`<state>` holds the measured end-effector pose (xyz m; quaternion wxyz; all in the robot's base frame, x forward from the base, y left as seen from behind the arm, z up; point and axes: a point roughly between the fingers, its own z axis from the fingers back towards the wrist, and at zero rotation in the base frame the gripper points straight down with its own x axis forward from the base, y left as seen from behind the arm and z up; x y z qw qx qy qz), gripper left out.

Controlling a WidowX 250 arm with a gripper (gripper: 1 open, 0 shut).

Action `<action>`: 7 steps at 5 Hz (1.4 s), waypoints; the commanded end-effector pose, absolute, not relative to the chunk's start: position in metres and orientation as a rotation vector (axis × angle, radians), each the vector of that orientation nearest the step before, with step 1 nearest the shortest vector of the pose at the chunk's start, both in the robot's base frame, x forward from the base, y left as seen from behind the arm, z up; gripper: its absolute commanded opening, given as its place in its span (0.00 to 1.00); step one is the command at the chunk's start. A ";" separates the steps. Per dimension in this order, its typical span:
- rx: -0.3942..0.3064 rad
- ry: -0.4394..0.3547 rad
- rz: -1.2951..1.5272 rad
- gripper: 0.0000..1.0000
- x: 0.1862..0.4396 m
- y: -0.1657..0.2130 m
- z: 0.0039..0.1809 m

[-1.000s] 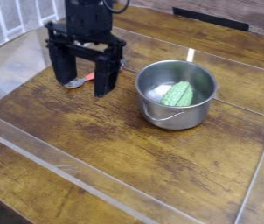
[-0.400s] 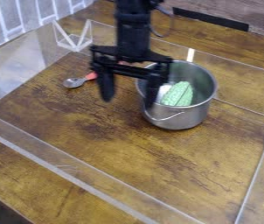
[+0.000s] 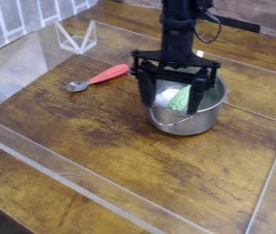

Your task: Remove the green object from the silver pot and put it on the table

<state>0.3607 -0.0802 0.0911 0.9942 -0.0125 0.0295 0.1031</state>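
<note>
The silver pot (image 3: 187,117) stands right of centre on the table (image 3: 91,137). Inside it lies the green object (image 3: 178,99), a bumpy light-green vegetable, partly covered by my arm. My gripper (image 3: 174,91) hangs straight down over the pot with its two black fingers (image 3: 144,87) spread wide, one at the pot's left rim and the other toward its right side. The jaws are open and nothing sits between them. I cannot tell whether a finger touches the pot.
A red-handled spoon (image 3: 98,77) lies on the wood to the left of the pot. Clear acrylic walls (image 3: 55,169) border the tabletop at the front, left and right. A folded clear stand (image 3: 75,37) sits at the back left.
My gripper has travelled right from above the spoon to over the pot, still open. The spoon, once hidden behind the fingers, now shows fully. Pot and green object have not moved.
</note>
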 end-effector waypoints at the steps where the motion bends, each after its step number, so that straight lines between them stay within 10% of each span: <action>1: -0.038 -0.025 0.270 1.00 0.379 -0.089 0.106; 5: -0.011 -0.036 0.497 1.00 0.409 -0.085 0.078; 6: -0.007 -0.031 0.509 0.00 0.413 -0.083 0.074; 7: -0.007 -0.025 0.522 1.00 0.416 -0.081 0.076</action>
